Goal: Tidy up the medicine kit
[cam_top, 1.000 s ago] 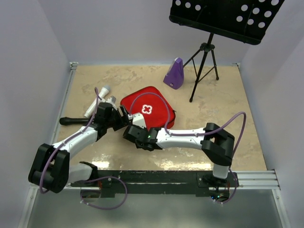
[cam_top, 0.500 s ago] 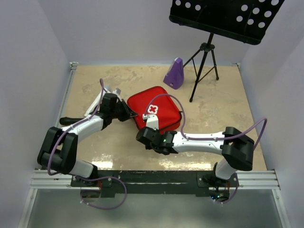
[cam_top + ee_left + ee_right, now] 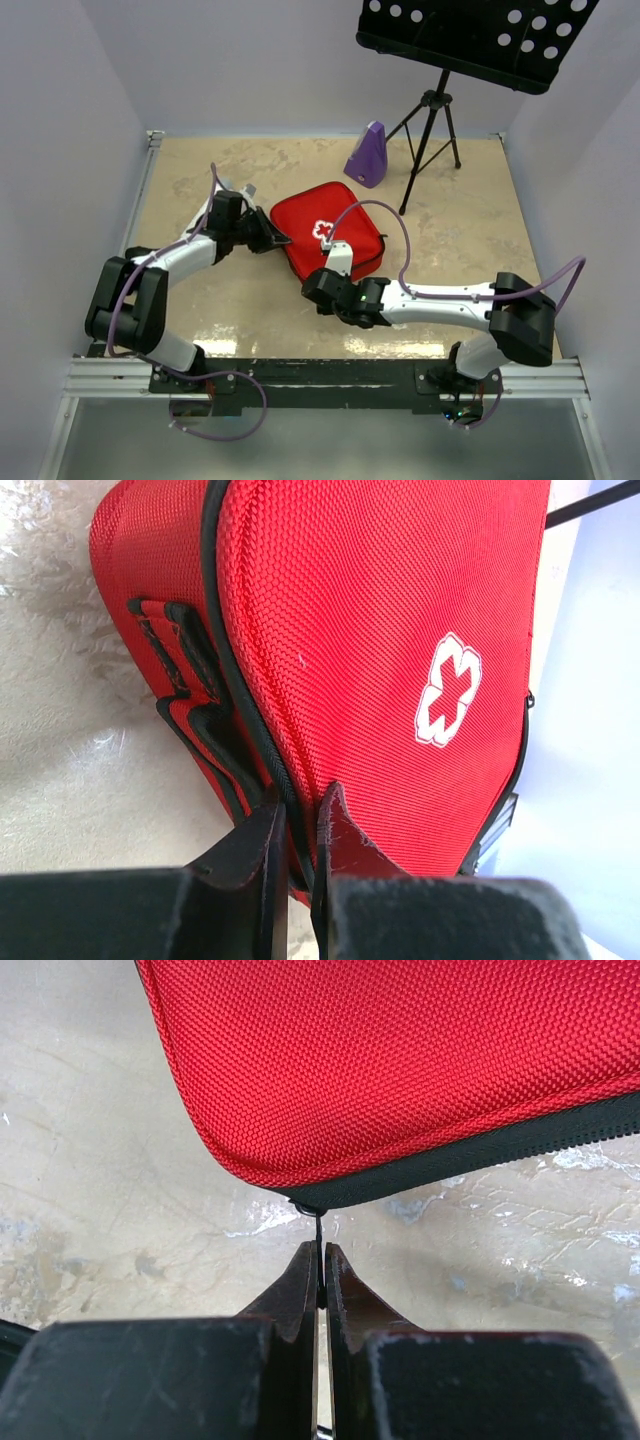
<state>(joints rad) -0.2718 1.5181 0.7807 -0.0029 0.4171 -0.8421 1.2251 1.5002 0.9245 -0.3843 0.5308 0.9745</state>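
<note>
Nipped left seam of medicine kit (image 3: 335, 232) in near-closed left gripper (image 3: 298, 815), zipper pull (image 3: 318, 1225) at near corner in tight-closed right gripper (image 3: 320, 1252). Noted purple metronome (image 3: 367, 156), music stand (image 3: 470, 40) beyond, apart.

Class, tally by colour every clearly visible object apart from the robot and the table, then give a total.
Red: 1, medicine kit
Purple: 1, metronome-shaped object
Black: 1, music stand
Total: 3
</note>
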